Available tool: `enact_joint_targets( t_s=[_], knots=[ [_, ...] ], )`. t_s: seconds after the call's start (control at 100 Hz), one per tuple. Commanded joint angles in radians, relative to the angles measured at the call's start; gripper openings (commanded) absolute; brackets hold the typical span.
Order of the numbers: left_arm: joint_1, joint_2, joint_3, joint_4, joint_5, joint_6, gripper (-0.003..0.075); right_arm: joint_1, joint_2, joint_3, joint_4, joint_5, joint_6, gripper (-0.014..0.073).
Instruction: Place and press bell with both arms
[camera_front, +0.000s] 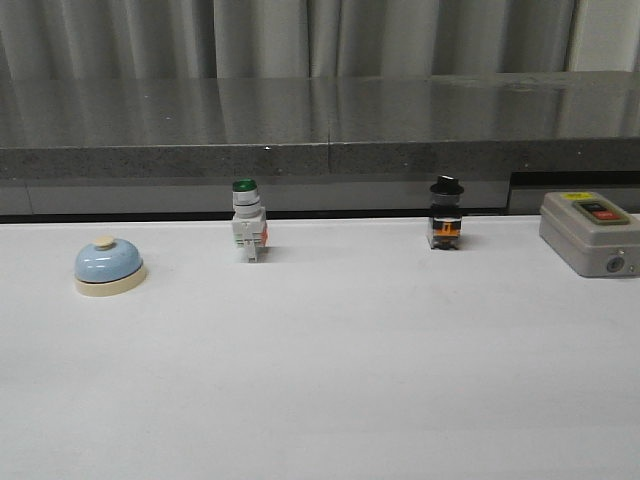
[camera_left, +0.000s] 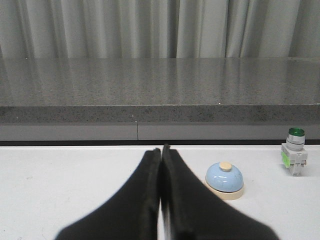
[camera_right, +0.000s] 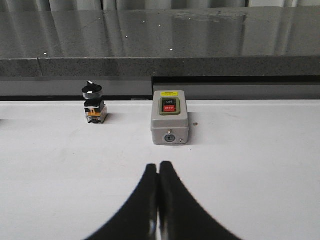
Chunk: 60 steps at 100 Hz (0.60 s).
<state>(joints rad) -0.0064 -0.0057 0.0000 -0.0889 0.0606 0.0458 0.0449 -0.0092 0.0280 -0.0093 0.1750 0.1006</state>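
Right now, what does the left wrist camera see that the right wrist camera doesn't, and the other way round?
Only the left wrist view shows the bell, the green-capped switch and the left gripper, its fingers pressed together with nothing between them. Only the right wrist view shows the black knob switch, the grey box with its ON and OFF buttons, and the right gripper, also shut and empty. Both share the white table and the dark stone ledge behind it.

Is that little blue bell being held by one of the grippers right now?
No. The bell sits alone on the white table, well away from the shut left gripper, which touches nothing.
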Motion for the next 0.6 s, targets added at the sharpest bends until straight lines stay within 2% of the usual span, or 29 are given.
enact_joint_targets(
  t_s=[0.0, 0.44, 0.59],
  knots=[
    [0.003, -0.034, 0.024, -0.008, -0.093, -0.002, -0.0019, -0.007, -0.009, -0.001, -0.012, -0.074, 0.0, -0.0068],
    [0.003, -0.034, 0.006, -0.019, -0.122, -0.004, -0.0019, -0.007, -0.009, -0.001, -0.012, -0.074, 0.0, -0.0068],
    [0.003, -0.005, -0.081, -0.019, -0.055, -0.004, -0.0019, -0.007, -0.009, -0.001, -0.012, -0.074, 0.0, -0.0068]
  ],
)
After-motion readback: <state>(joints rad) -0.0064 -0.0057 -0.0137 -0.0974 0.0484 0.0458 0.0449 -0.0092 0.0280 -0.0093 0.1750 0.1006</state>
